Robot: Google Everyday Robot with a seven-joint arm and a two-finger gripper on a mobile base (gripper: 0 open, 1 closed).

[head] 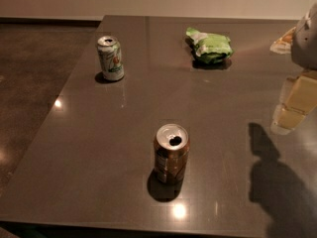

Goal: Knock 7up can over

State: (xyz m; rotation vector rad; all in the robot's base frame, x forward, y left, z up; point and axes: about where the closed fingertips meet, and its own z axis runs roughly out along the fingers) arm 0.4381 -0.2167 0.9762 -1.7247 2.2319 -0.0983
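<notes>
Well apart — hand (292,108) at right edge, 7up can (110,58) upright

Pale yellow claw (293,108) (right edge) below grey-white wrist (306,39).

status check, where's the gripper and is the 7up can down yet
Gripper at right edge of view, partly cut off. 7up can upright, far left of table. Green snack bag lies between them at the back; brown can stands nearer the front.

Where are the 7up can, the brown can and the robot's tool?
7up can (110,58): camera view, its white-green side.
brown can (171,157): camera view, its side.
tool (308,38): camera view, right edge, its grey body.
</notes>
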